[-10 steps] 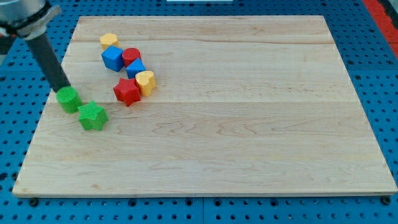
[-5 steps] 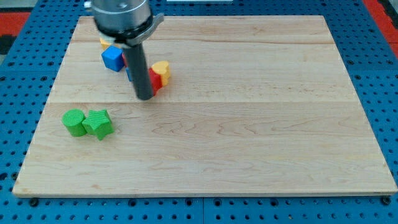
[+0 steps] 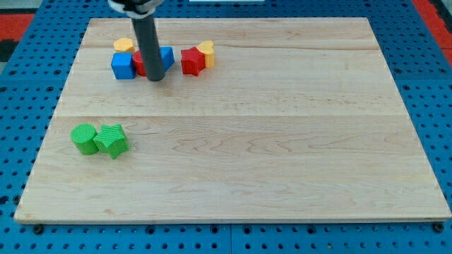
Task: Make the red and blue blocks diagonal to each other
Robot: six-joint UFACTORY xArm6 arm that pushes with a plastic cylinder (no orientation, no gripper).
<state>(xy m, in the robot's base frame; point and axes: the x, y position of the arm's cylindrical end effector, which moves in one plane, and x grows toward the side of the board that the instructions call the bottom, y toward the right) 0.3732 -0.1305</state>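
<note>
My tip (image 3: 155, 78) stands at the view's upper left, just below a row of blocks. A blue cube (image 3: 123, 65) is at the row's left. A red block (image 3: 140, 63) next to it is mostly hidden behind the rod. A second blue block (image 3: 167, 57) shows just right of the rod. A red star-shaped block (image 3: 192, 61) sits further right, touching a yellow heart-shaped block (image 3: 206, 52). A yellow block (image 3: 124, 45) lies behind the blue cube.
A green cylinder (image 3: 84, 138) and a green star-shaped block (image 3: 111, 140) sit side by side at the view's left on the wooden board (image 3: 282, 141). Blue pegboard surrounds the board.
The tip went from the green blocks to the cluster and swept upward. The red star and yellow heart were pushed up and right. The green pair shifted down and together.
</note>
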